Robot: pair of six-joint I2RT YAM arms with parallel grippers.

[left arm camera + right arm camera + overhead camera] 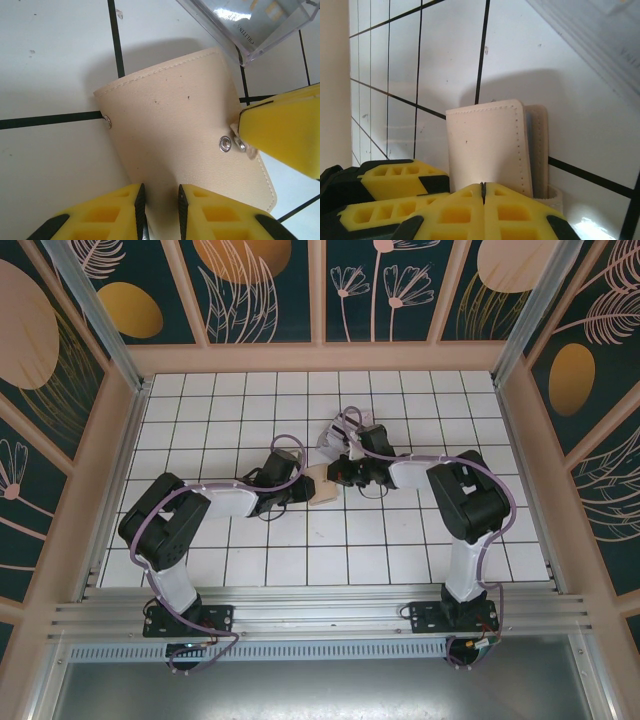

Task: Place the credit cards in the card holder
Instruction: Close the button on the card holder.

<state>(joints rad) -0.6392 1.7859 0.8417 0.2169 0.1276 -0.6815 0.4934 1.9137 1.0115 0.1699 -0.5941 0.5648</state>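
Presently, my stock of the scene, item by item.

- **Holder** (pixel 175 125): a tan pouch at mid-table (pixel 200 430), between the two arms. It stands on one edge on the tiles and bows outward, not lying flat. I judge it is propped this way so its mouth can be worked open for a card to slide in. I cannot see inside it.
- **Left gripper** (pixel 161 210): the jaws are narrow and nipped on the holder's near edge, with the tan material running down between the fingers. I read this as the anchor that keeps the pouch upright while the other arm works on it.
- **Right gripper** (pixel 482 200): the fingers are pressed almost together, with a thin bit of the holder between them. In the left wrist view the tip lies against the holder just beside a snap (pixel 225 144). This is probably a pinch on the holder's snap tab.
- **Case** (pixel 260 30): clear plastic, lying on the tiles just beyond the holder and not touching it.
- **Cards** (pixel 240 12): the pale pieces inside the case, as far as I can tell. Neither gripper carries one.
- **Stage**, by my judgement: the holder is being opened and loading has not begun.
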